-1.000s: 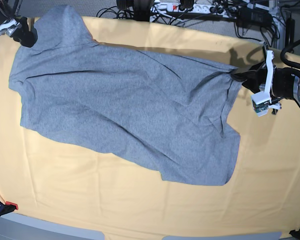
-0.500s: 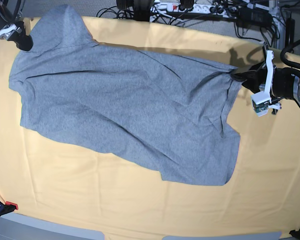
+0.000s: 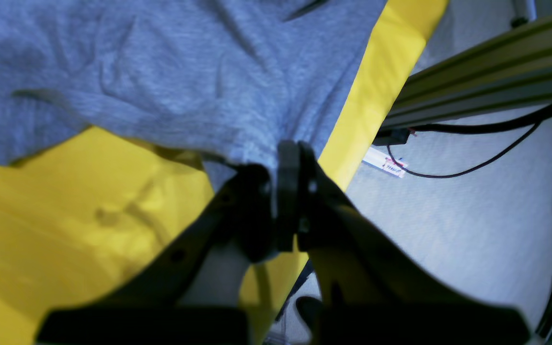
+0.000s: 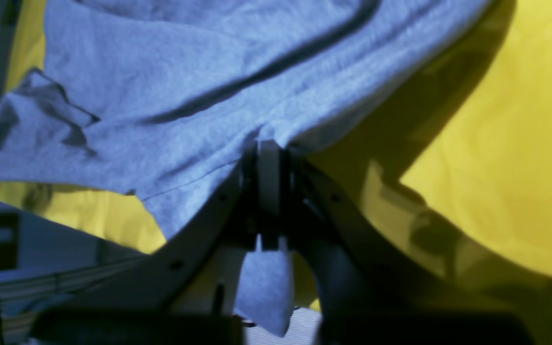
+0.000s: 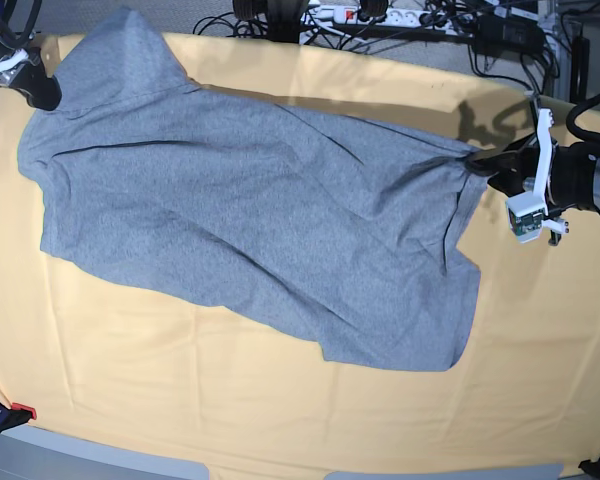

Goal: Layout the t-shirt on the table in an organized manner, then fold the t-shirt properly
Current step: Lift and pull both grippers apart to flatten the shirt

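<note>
Yellow table (image 5: 280,420), seemingly one t-shirt (image 5: 250,230)

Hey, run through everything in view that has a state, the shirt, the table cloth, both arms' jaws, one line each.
Heather-grey short-sleeved cotton t-shirt: spread plain side up, wrinkled, not folded, pinched at two opposite edges.
Pale yellow-orange cloth-draped table: covered, lightly creased, shirt lying on it.
Left gripper: jaws shut on the t-shirt's edge.
Right gripper: jaws shut on the t-shirt's edge, a flap hanging between them.
</note>
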